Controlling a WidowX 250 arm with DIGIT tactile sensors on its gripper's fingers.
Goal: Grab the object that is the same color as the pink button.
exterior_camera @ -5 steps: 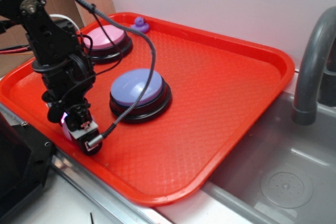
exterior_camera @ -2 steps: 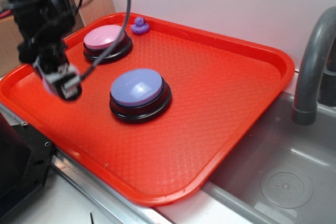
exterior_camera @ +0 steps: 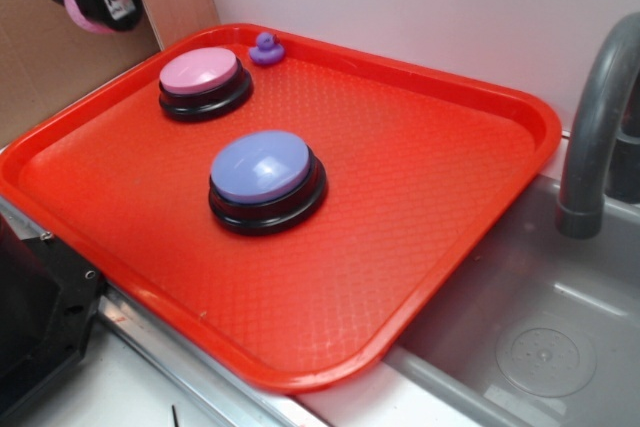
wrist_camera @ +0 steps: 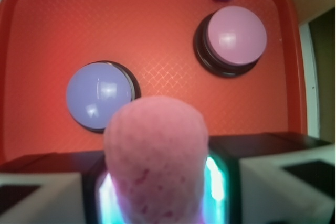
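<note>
High above the tray's back left corner, my gripper is shut on the small pink ball, of which only a pink sliver shows between the fingers. In the wrist view the pink ball fills the space between the jaws, squeezed and dimpled, with the gripper closed on it. The pink button stands on its black base at the tray's back left, seen from above as the pink button.
A red tray holds a larger lavender-blue button near its middle and a tiny purple duck at the back rim. A grey sink and faucet lie to the right. A cardboard wall rises at the left.
The gripper has risen from the tray's front left corner, carrying the pink ball up and back to the top left of the exterior view. The buttons and the duck have not moved.
</note>
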